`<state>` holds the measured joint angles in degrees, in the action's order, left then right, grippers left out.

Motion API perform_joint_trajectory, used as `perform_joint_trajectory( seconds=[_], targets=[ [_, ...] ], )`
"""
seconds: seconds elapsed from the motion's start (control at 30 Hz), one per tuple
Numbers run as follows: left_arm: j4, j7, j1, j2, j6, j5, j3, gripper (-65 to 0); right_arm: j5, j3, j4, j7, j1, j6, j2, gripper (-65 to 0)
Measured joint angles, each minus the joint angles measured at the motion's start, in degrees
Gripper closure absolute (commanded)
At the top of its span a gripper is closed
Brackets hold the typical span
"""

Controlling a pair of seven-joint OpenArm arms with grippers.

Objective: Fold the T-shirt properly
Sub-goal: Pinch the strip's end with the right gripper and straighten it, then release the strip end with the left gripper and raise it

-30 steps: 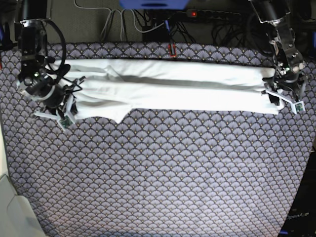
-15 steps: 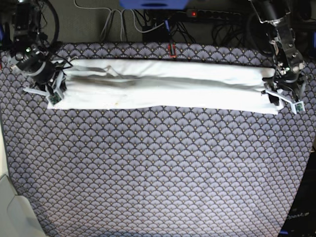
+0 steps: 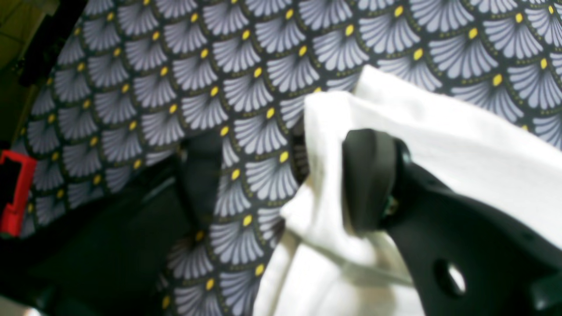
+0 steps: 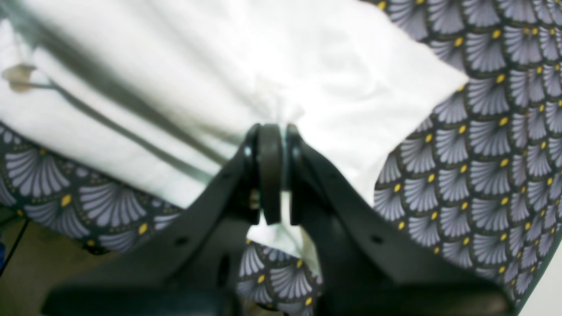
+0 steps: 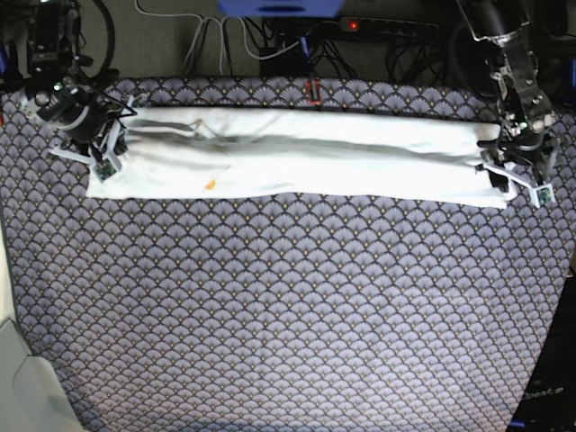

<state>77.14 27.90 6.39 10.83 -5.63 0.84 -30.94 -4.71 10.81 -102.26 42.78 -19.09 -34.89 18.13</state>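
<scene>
The T-shirt (image 5: 306,157) lies plain white side up, folded into a long band across the far part of the table. A small orange spot (image 5: 209,184) shows near its front edge. My right gripper (image 5: 99,157) is at the band's left end in the base view. In the right wrist view, the right gripper (image 4: 272,131) is shut, pinching the white cloth (image 4: 263,57). My left gripper (image 5: 517,180) is at the band's right end. In the left wrist view, the left gripper (image 3: 285,149) stands open, one pad (image 3: 369,175) on the shirt's corner (image 3: 439,131) and the other over the tablecloth.
A fan-patterned tablecloth (image 5: 297,306) covers the table. Cables and a power strip (image 5: 387,27) run behind the far edge, with a small red part (image 5: 313,90) at that edge. A pale object (image 5: 18,387) sits at the front left corner.
My right gripper has carried the shirt's left end back and to the left. The hanging flap there now lies as a straight band. The left arm has stayed still.
</scene>
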Motion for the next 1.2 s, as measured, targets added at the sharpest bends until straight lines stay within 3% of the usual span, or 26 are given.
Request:
perform_joint_trajectory(
  seconds=[0.2,0.77,0.83,1.03,1.2],
  targets=[
    [0.1,-1.4,0.9,0.2,0.1,0.0,2.8,-42.7,0.0,0.0,0.0,0.1,-0.1,0.0,0.0,0.0],
    [0.6,-3.9,2.3,-2.2,0.8,0.3,2.7,-42.5,0.0,0.0,0.0,0.1,0.0,0.0,0.0,0.0],
    [0.6,-3.9,2.4,-2.2,0.8,0.3,2.7,-39.9,0.0,0.0,0.0,0.1,0.0,0.0,0.0,0.0],
    [-2.3,-7.4,2.1,-2.7,-0.3,1.7,2.6,-22.3,0.0,0.0,0.0,0.1,0.0,0.0,0.0,0.0],
    [-5.8,-9.6,1.2,-1.8,-0.6,6.6,2.6,-18.7,0.0,0.0,0.0,0.1,0.0,0.0,0.0,0.0]
  ],
)
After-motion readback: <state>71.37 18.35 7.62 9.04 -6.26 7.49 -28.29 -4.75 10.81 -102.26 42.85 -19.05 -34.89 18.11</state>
